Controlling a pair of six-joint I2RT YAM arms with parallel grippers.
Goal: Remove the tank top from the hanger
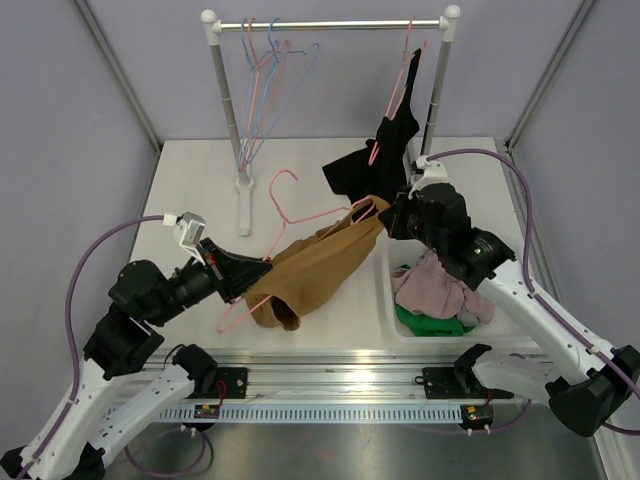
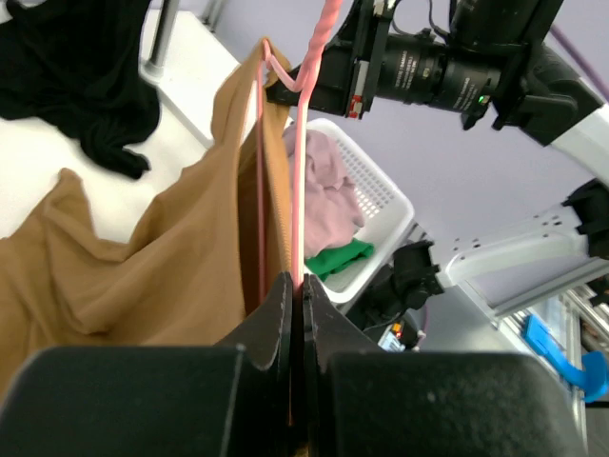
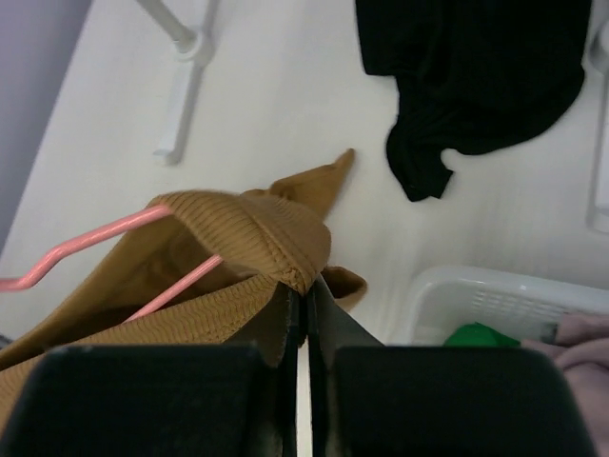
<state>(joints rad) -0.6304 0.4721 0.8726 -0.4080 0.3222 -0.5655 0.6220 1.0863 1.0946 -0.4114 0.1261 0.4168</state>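
A tan ribbed tank top (image 1: 310, 262) hangs stretched between my two grippers over the table, still threaded on a pink hanger (image 1: 292, 212). My left gripper (image 1: 262, 268) is shut on one of the hanger's sloping shoulder wires at the top's hem end. My right gripper (image 1: 388, 213) is shut on the tank top's strap (image 3: 276, 238), with the pink hanger (image 3: 95, 243) running out to its left. In the left wrist view the tank top (image 2: 162, 257) drapes to the left of the wire.
A black garment (image 1: 365, 165) hangs on a pink hanger from the white rack (image 1: 330, 22) at the back, with several empty hangers (image 1: 262, 70). A white basket (image 1: 392, 300) at right holds pink and green clothes.
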